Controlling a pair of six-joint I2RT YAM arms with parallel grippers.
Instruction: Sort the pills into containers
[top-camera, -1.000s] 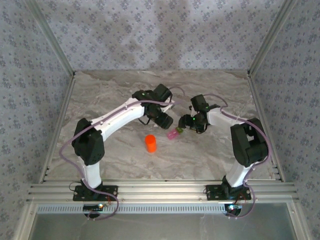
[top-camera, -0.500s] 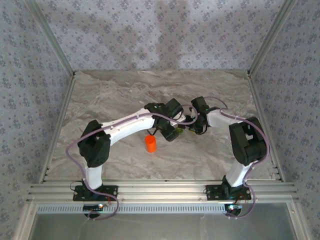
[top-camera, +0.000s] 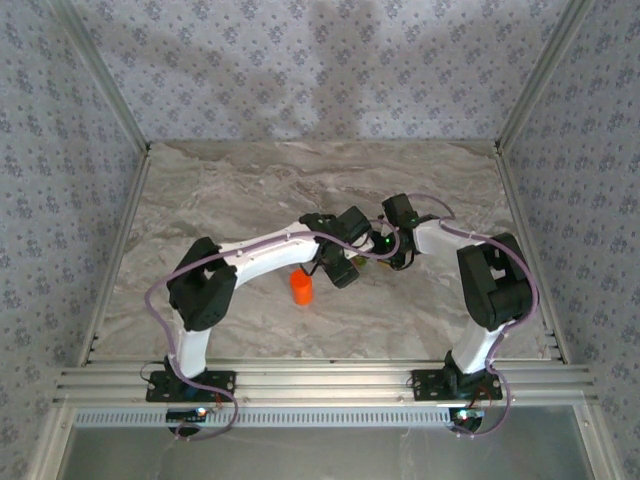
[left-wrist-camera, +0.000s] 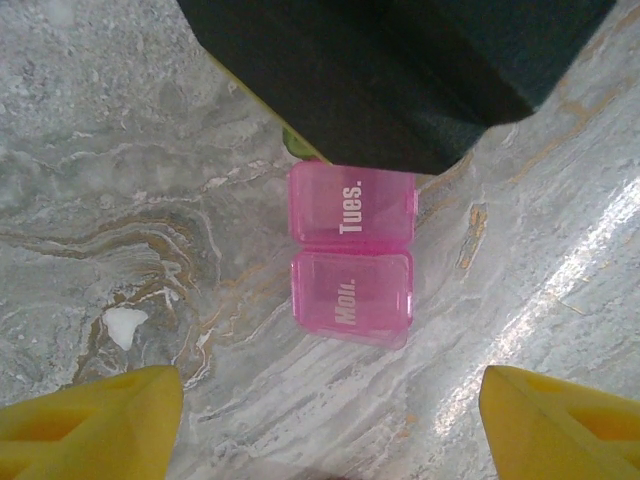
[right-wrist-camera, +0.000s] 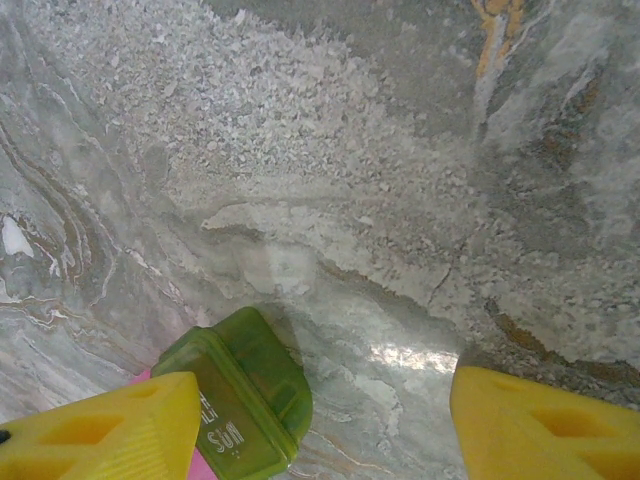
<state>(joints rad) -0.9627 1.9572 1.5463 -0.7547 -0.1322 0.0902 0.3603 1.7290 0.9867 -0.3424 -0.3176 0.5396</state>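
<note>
The left gripper (left-wrist-camera: 325, 405) had just swung in over the pink Mon./Tues. compartments (left-wrist-camera: 352, 252), now at its 12 o'clock, jaws wide and empty. The right gripper (right-wrist-camera: 320, 420), also open, had the green Sun compartment (right-wrist-camera: 240, 395) at 9 o'clock. Lid-opening seemed next.

Grey marbled table (top-camera: 220, 200) under an upright orange bottle (top-camera: 301, 287) and joined pink containers (left-wrist-camera: 352, 255), green container (right-wrist-camera: 240, 390) alongside.

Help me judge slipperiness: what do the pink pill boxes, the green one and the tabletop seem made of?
Pink lidded pill boxes: probably translucent glossy plastic; light passes through, white lettering. Olive-green lidded box: same-looking translucent plastic, rounded edges. Tabletop: marble-patterned, polished-looking with glare streaks; stone or laminate, unclear.
</note>
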